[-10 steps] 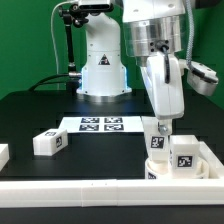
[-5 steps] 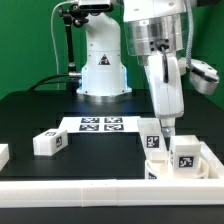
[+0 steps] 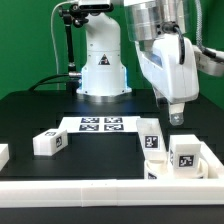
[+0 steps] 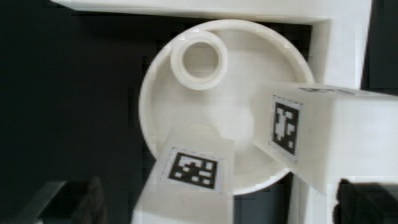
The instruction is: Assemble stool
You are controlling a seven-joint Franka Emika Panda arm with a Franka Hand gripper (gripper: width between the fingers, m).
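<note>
The round white seat (image 4: 214, 100) lies flat in the corner of the white border wall, with a hole near one edge and tags on its rim. In the exterior view the seat (image 3: 163, 172) carries two upright white legs, one (image 3: 151, 138) towards that view's left and one (image 3: 184, 152) towards its right. Two legs (image 4: 334, 125) with tags show in the wrist view. My gripper (image 3: 178, 117) hangs open and empty above and between the two legs, touching neither. In the wrist view my gripper (image 4: 217, 205) shows its dark fingers (image 4: 365, 200) wide apart.
A loose tagged leg (image 3: 48, 143) lies on the black table at the exterior view's left, with another white part (image 3: 3, 155) at the far left edge. The marker board (image 3: 100, 125) lies behind. A white border wall (image 3: 90, 188) runs along the front.
My gripper has let go of the left upright leg, risen, and shifted towards the exterior view's right. The leg stays standing on the seat.
</note>
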